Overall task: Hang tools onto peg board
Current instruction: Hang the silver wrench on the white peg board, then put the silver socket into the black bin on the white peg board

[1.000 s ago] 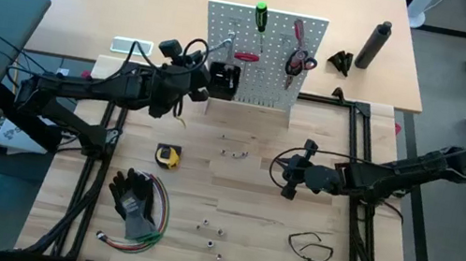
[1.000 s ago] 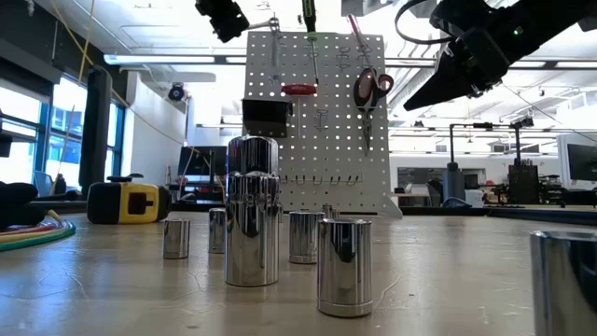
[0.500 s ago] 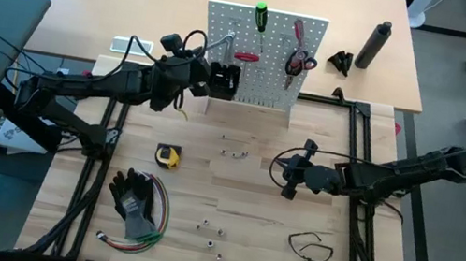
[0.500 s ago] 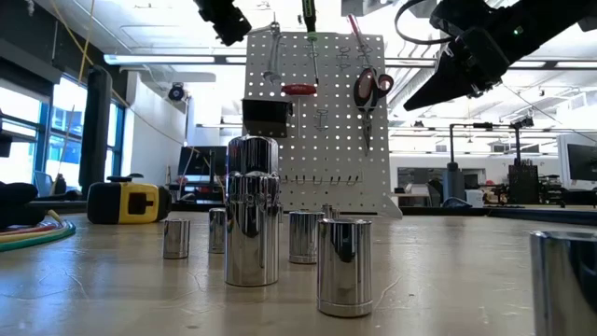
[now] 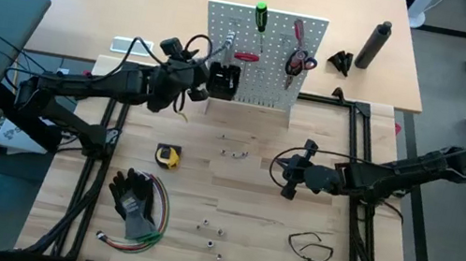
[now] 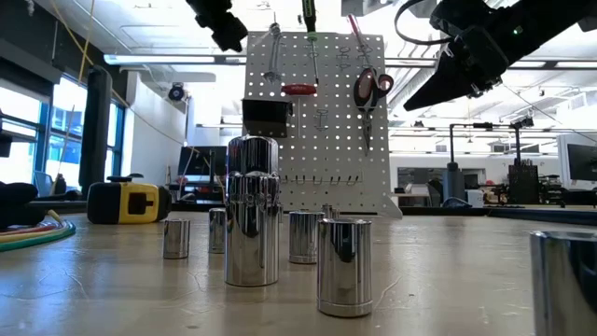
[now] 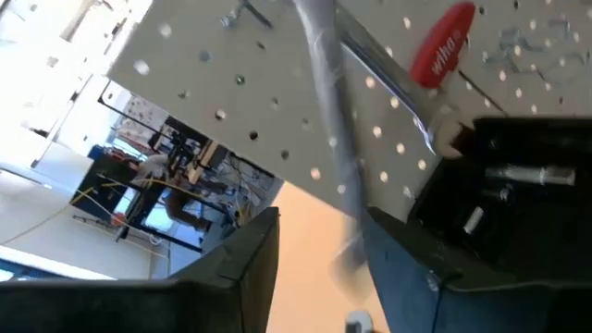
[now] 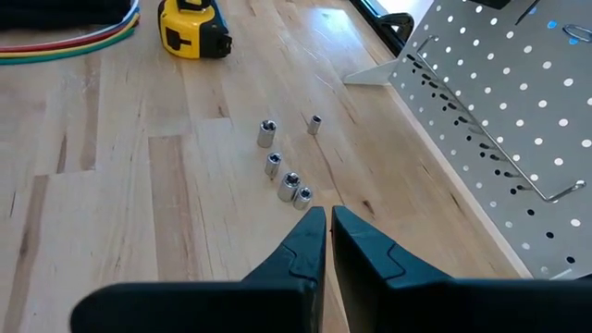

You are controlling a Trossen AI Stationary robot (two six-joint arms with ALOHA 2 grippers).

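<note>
L gripper (image 5: 202, 70) open by wrench (image 5: 219, 49), peg board (image 5: 264, 84) upper-left

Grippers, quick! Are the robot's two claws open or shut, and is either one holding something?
Left gripper: open, up by the peg board, with a silver wrench between its fingers, not clamped.
Right gripper: shut, empty, above the table.

Overhead, table-level, two wrist views.

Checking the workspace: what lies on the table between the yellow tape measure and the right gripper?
High view: small metal bits lie between tape measure and right gripper.
</note>
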